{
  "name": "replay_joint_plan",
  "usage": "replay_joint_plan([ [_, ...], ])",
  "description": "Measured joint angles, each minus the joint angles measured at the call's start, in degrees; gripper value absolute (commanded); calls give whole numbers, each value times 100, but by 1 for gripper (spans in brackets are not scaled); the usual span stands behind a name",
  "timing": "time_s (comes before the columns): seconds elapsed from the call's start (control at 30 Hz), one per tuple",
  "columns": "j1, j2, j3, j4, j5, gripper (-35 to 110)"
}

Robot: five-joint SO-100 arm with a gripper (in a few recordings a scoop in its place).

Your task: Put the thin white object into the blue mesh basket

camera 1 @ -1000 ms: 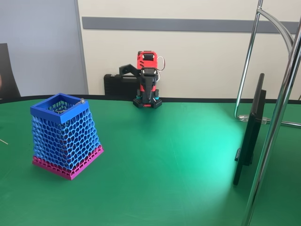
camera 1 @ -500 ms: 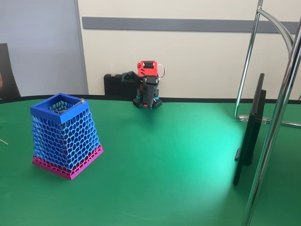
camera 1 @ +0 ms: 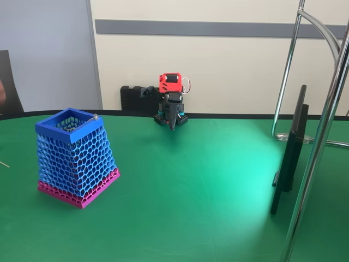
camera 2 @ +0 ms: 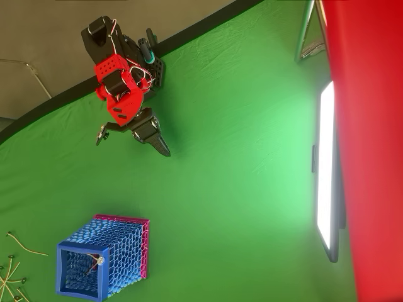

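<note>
Overhead view: blue mesh basket (camera 2: 104, 258) on green table (camera 2: 239, 189), thin white object (camera 2: 93, 263) inside it, knob end resting at the rim corner, rest slanting down into the mesh. Gripper (camera 2: 162, 148) well apart from basket, near the arm's base at the table's far edge, fingers pressed together to a point, holding nothing. Several pale sticks (camera 2: 16, 270) lying on table just beyond basket's open end. Fixed view: same basket (camera 1: 76, 158), knob at rim; gripper (camera 1: 173, 124) pointing down, jaws together.
</note>
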Motion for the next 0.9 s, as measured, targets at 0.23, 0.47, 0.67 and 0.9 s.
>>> replay_joint_plan([
  [0.23,62,0,0,0,167,1],
  [0.47,62,0,0,0,167,1],
  [0.67,62,0,0,0,167,1],
  [0.9,62,0,0,0,167,1],
])
